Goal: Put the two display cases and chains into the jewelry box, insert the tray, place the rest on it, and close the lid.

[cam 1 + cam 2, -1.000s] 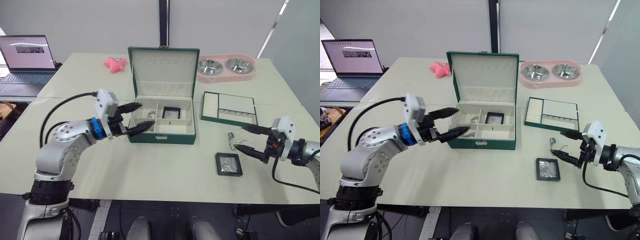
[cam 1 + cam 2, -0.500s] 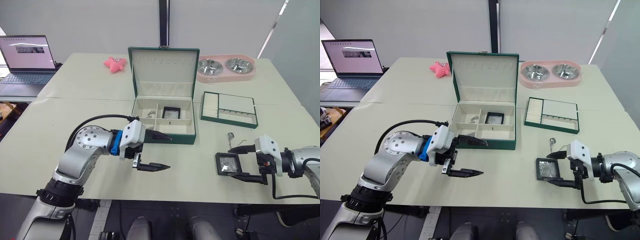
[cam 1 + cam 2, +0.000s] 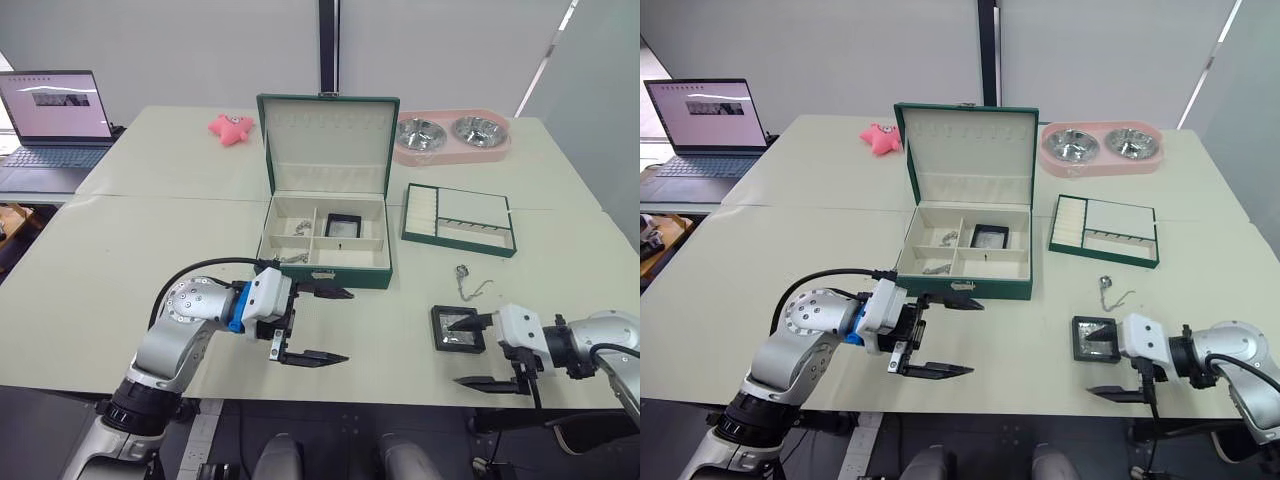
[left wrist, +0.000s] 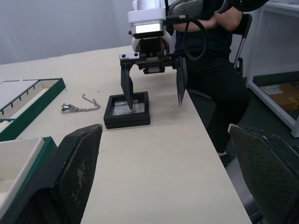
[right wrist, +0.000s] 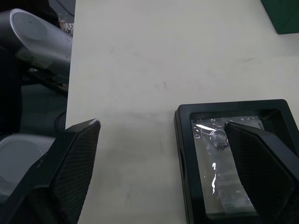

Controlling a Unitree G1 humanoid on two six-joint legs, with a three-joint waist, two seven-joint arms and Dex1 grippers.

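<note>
The jewelry box [image 3: 325,272] stands open with its lid [image 3: 327,145] upright. One display case [image 3: 344,226] and chains [image 3: 293,228] lie in its compartments. The other display case [image 3: 457,328] lies on the table near the front right, a chain [image 3: 467,278] just behind it. The tray [image 3: 459,218] sits right of the box. My left gripper [image 3: 345,325] hangs open and empty in front of the box. My right gripper [image 3: 455,352] is open, one finger [image 5: 266,158] over the case's window [image 5: 233,158], the other toward the table's front edge.
At the back stand a pink double bowl [image 3: 452,133], a pink star toy [image 3: 230,127] and a laptop [image 3: 55,120]. A person in dark clothes [image 4: 215,70] sits beyond the table's right side. The table's front edge [image 3: 400,402] runs close under both grippers.
My left gripper has drawn back from the box to the table's front. My right gripper has come down to the display case and shifted toward the front edge.
</note>
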